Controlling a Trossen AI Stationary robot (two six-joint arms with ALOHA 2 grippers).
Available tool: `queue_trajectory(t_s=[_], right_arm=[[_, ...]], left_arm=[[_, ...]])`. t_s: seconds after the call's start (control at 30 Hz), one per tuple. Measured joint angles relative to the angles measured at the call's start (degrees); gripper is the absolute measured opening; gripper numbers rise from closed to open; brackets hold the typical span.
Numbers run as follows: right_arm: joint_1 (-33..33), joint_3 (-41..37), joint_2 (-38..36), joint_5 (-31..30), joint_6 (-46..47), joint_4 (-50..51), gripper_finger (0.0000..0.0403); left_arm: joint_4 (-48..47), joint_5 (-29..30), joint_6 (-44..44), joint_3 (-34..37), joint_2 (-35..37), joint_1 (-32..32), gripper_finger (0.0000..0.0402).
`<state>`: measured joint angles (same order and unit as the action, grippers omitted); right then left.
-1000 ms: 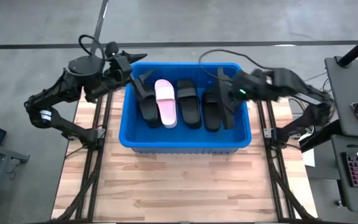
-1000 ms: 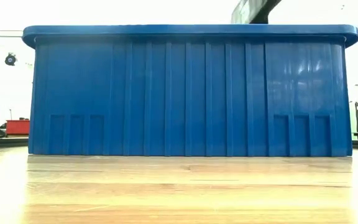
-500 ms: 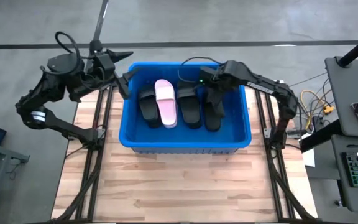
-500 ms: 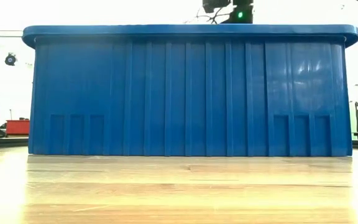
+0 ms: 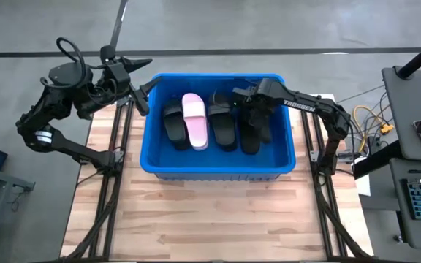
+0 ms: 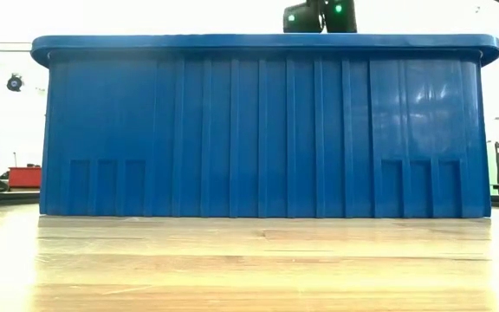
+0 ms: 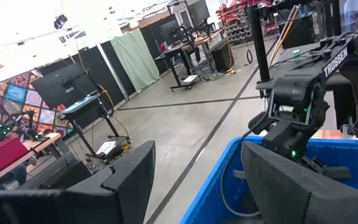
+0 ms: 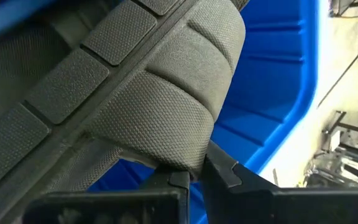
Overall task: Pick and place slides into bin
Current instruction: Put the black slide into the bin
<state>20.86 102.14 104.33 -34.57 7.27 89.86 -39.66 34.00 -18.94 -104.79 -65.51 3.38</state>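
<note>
High view: right pincer down inside bin, clamped on a black slide. Other slides, pink one included, lie on its floor. Left pincer agape, empty, at bin's left rim.

"TROSSEN" in white on the right arm.

Blue bin w/ slides inside: 1 pink, rest black.
</note>
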Motion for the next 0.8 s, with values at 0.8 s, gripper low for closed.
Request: queue_trajectory(t_s=[0.8], right_arm=[[2.6, -1.4, 14.0, -3.9, 5.3, -1.7, 0.0012]], left_arm=[[-0.5, 0.0, 0.0, 0.2, -1.8, 0.0, 0.0223]])
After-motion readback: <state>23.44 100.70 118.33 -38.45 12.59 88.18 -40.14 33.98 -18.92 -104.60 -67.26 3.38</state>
